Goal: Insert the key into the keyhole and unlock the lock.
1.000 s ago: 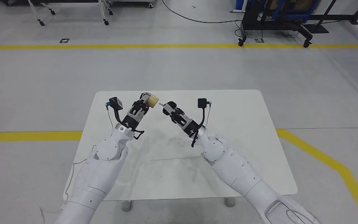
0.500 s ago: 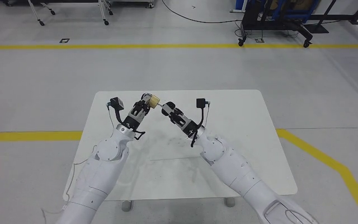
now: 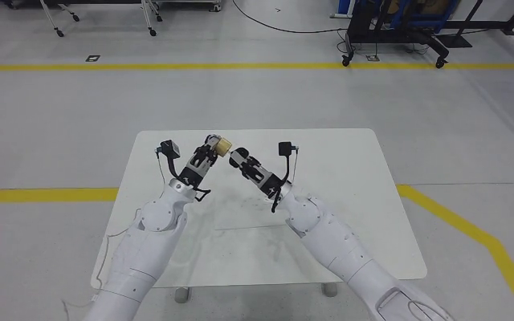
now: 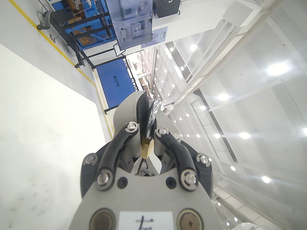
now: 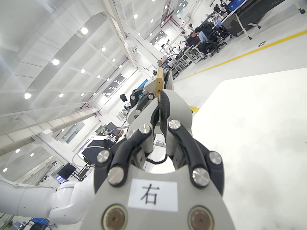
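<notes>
Above the white table [image 3: 345, 184], my left gripper [image 3: 210, 152] is shut on a brass lock [image 3: 218, 144] that sticks out past its fingertips. My right gripper [image 3: 235, 158] faces it from the right, shut on the key, whose tip is at the lock's side. In the right wrist view the gripper [image 5: 161, 96] pinches the thin key [image 5: 158, 111], and the brass lock [image 5: 159, 82] stands edge-on just beyond the key's tip. In the left wrist view the gripper [image 4: 150, 111] clamps the brass lock [image 4: 146, 149], with a silvery metal part [image 4: 153, 113] between its fingers.
Both arms hold their things in the air over the table's far middle. Yellow floor lines [image 3: 241, 66] run beyond and beside the table. Dark wheeled stands [image 3: 401, 32] are far behind it.
My right gripper has moved left with the key, closing the gap to the lock. The left gripper with the lock has edged slightly right.
</notes>
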Robot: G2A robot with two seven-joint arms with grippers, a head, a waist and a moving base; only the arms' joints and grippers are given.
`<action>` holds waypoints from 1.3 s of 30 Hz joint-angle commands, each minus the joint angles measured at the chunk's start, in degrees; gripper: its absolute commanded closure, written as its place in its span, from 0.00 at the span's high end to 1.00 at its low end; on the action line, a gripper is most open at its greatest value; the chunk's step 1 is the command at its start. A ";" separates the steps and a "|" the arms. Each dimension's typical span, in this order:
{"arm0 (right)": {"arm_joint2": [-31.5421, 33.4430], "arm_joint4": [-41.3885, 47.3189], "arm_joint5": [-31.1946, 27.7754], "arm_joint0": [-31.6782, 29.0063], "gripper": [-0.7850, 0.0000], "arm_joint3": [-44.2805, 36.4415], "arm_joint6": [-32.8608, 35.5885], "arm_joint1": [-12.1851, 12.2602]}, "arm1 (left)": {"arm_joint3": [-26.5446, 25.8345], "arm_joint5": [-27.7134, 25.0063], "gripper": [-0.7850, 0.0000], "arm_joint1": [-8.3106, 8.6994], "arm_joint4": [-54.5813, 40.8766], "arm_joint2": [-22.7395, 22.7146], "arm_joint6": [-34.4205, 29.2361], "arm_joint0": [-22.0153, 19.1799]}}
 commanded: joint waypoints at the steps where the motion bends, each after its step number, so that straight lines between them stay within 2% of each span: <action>1: 0.10 -0.02 -0.07 -0.03 0.00 0.02 0.08 -0.09 | -0.02 0.05 0.00 -0.07 0.13 0.01 -0.13 0.04; 16: 2.07 -0.93 -0.60 -0.78 0.00 -0.55 0.96 -0.29 | -0.39 -0.15 0.00 -0.48 1.51 -0.26 -2.17 0.37; 18: 2.25 -0.77 -0.65 -0.89 0.33 -0.61 1.17 -0.34 | -0.24 0.10 0.00 -0.54 1.29 -0.39 -2.29 0.28; 19: 2.35 -0.73 -0.69 -0.89 0.42 -0.61 1.28 -0.37 | -0.17 0.21 0.00 -0.56 1.20 -0.52 -2.36 0.25; 22: 2.75 -0.59 -0.78 -0.90 0.49 -0.44 1.56 -0.41 | 0.06 0.60 0.00 -0.60 0.76 -0.92 -2.65 0.12; 29: 4.33 -0.60 -1.36 -1.13 0.46 -0.92 2.39 -0.21 | 0.65 1.95 0.00 -0.68 -0.67 -1.92 -3.77 -0.26; 32: 6.32 -3.44 -2.67 -1.16 0.49 -1.68 2.79 0.48 | 1.28 5.32 0.00 -0.58 -2.05 -2.32 -6.57 -0.87; 33: 7.06 -5.55 -3.24 -1.14 0.67 -2.08 3.56 0.87 | 1.68 6.93 0.00 -0.53 -2.75 -2.48 -7.85 -1.19; 34: 7.88 -7.39 -3.48 -1.28 1.00 -2.49 4.50 1.29 | 2.06 8.54 0.00 -0.48 -3.36 -2.59 -9.18 -1.53; 39: 7.88 -7.39 -3.48 -1.28 1.00 -2.49 4.50 1.29 | 3.35 11.87 0.00 -0.37 -4.94 -3.26 -12.44 -2.66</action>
